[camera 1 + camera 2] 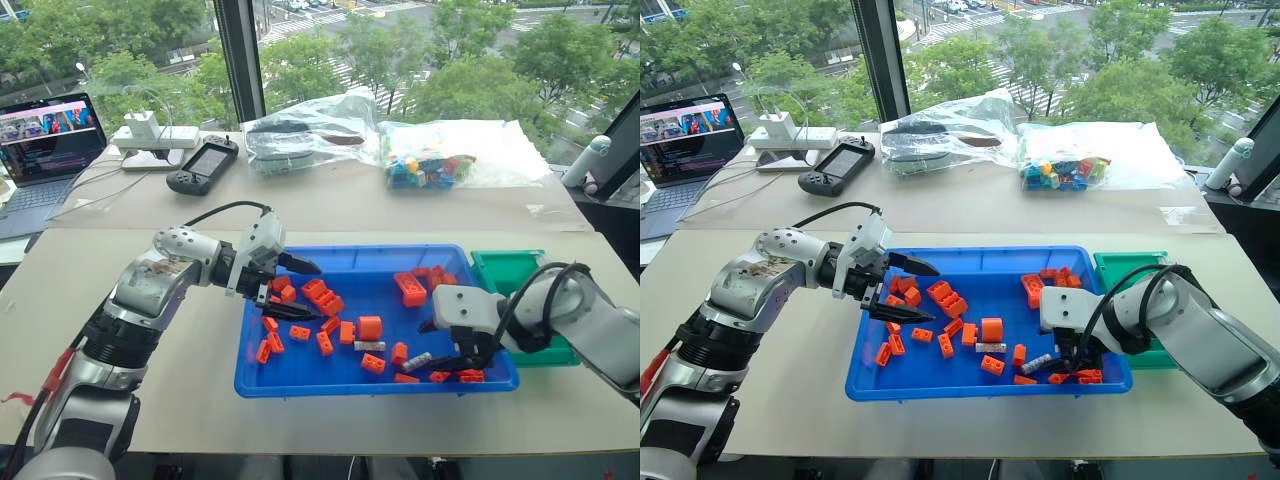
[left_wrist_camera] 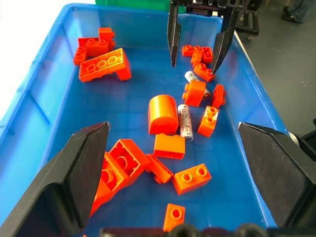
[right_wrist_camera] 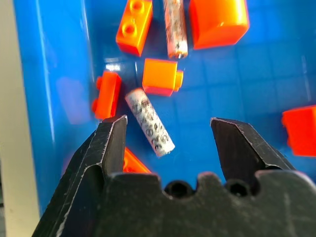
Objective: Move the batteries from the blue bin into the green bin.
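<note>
— Closely, what does the right wrist view add?
— One battery [image 3: 149, 122] lying flat in the blue bin [image 3: 59, 59], slanted between the right gripper [image 3: 168, 133]'s spread fingers, ungrasped.
— Left gripper [image 1: 293, 290]?
— Fingers released.

1. The two head views look forward and down from above the table, taking in the whole blue bin [image 1: 350, 385], with the green bin [image 1: 497, 262] beside it and windows beyond.
2. The left wrist view looks along the bin's length, low, facing the right gripper [image 2: 196, 61].
3. The right wrist view hangs close over a battery [image 3: 149, 122] on the bin floor.
4. All four views share the bin's interior.
</note>
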{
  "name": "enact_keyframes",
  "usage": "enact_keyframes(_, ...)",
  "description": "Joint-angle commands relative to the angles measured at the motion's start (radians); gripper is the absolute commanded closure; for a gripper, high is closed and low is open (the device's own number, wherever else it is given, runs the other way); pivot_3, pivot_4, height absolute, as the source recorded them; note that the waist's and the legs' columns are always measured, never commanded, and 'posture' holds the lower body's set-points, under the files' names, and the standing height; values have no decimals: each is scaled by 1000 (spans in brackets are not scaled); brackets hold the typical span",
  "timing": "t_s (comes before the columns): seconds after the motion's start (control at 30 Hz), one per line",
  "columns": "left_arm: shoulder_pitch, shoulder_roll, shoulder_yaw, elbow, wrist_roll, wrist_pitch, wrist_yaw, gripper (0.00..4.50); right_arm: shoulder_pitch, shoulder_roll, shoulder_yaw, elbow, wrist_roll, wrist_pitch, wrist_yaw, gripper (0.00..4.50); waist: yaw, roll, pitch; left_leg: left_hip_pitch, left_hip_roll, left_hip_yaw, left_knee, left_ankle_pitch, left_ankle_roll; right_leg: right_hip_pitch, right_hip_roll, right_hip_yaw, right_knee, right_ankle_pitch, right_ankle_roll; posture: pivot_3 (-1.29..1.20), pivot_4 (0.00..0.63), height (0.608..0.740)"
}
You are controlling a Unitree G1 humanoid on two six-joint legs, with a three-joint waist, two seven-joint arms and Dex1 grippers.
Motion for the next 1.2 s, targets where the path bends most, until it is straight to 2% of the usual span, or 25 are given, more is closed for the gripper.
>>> enact_keyframes(0.03,-10,10,17,-24,0,-14,-1,0,25,25,23,-25,-52,-25,7,1327,0,0,0,0,0,0,0,0,0,0,0,0,0,0,0,0,150,732)
enact_keyframes(0.07,-10,11,16,-24,0,-14,-1,0,31,30,26,-25,-61,-27,8,1327,0,0,0,0,0,0,0,0,0,0,0,0,0,0,0,0,150,732)
enact_keyframes(0.17,-15,10,17,-23,-2,-13,-1,0,39,52,34,-16,-83,-12,4,2062,0,0,0,0,0,0,0,0,0,0,0,0,0,0,0,0,150,732)
enact_keyframes(0.37,-19,15,26,-23,-19,-7,-20,0,56,54,27,1,-131,-35,12,4122,1,0,0,0,0,0,0,0,0,0,0,0,0,0,0,0,150,732)
enact_keyframes(0.4,-19,18,29,-24,-26,-6,-27,0,52,49,16,0,-129,-34,19,4255,1,0,0,1,0,0,0,0,0,0,0,0,0,0,0,0,150,732)
enact_keyframes(0.6,-21,43,43,-37,-57,6,-69,0,6,10,-83,-28,-68,22,66,4253,0,0,0,1,0,0,1,0,0,0,0,0,0,0,0,0,150,732)
enact_keyframes(0.8,-34,65,47,-13,-56,-7,-91,0,-90,-93,-284,-16,57,153,129,4253,1,0,0,0,0,0,1,0,0,0,0,0,0,0,0,0,150,732)
enact_keyframes(0.97,-42,44,53,-24,-88,35,-78,0,-63,-194,-387,212,-30,147,50,4253,8,0,0,1,0,0,1,0,0,1,0,0,0,0,0,0,150,732)
enact_keyframes(1.07,-51,34,51,-25,-92,40,-71,0,-112,-165,-430,373,-50,228,-57,4253,12,0,0,1,0,1,1,0,0,1,-1,0,0,0,0,0,150,732)
enact_keyframes(1.2,-57,30,42,-9,-70,18,-65,0,-126,-145,-434,443,-68,295,-136,4253,9,1,0,1,0,1,1,0,0,0,0,1,0,0,0,0,150,732)
